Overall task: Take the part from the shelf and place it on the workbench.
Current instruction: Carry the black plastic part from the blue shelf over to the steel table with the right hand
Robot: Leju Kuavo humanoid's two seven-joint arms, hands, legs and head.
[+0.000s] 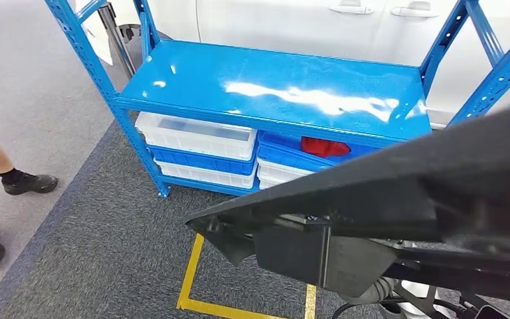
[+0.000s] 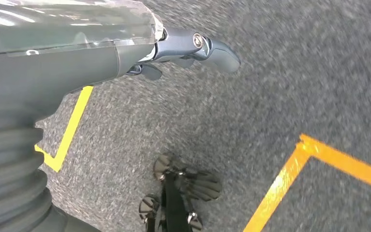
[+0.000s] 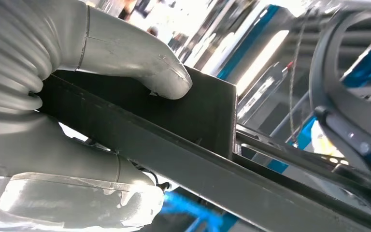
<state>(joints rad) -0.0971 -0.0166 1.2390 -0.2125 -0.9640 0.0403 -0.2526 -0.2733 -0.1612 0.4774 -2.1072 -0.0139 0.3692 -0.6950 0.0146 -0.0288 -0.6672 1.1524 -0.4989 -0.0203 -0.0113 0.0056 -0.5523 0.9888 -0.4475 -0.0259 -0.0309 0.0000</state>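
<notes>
Head view: camera set high on the robot, facing forward and down at the blue shelf, which stands at middle distance with grey carpet before it. A long black part crosses very close under the lens, hiding the ground to the right of the shelf.

Left wrist view: camera sits close behind the left robot hand, looking down at carpet with yellow floor tape; tape of the same kind lies before the shelf in the head view.

Right wrist view: camera very near the right robot hand and the part; blurred blue framing behind is possibly the shelf.
</notes>
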